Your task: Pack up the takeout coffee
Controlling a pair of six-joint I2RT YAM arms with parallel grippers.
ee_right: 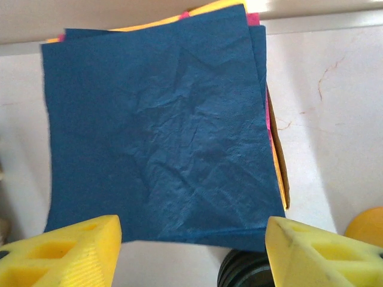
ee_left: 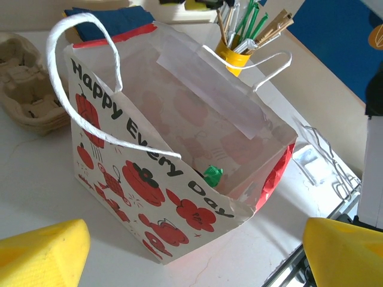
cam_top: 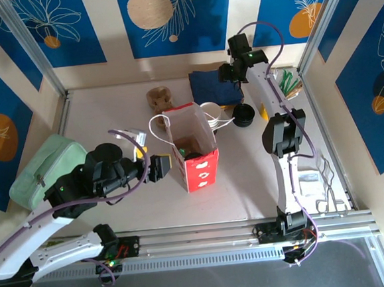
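The left gripper point(cam_top: 160, 166) hangs just to the left of the paper bag point(cam_top: 194, 150), its yellow fingers spread wide with nothing between them. My guess is it waits there to steady the bag's open mouth while things go in.

Low inside the bag, against its near wall, sits a dark-topped shape with a green bit on it. I take that to be the takeout coffee point(cam_top: 191, 155), lidded and already packed, though the wall hides most of it.

Just behind the bag's far right corner stands a white-rimmed paper cup point(cam_top: 209, 110), with the black lids point(cam_top: 243, 116) a little further right. A cardboard cup carrier point(cam_top: 160, 98) lies behind the bag to the left, and the yellow cup of stirrers point(ee_left: 234, 57) is off behind it on the right.

Farthest behind the bag, the right gripper point(ee_right: 191, 239) hovers over the stack of blue napkins point(ee_right: 155, 125). Its fingers are apart and empty, straddling the stack's near edge. It looks lined up to pinch the top napkin, presumably to go in with the drink.
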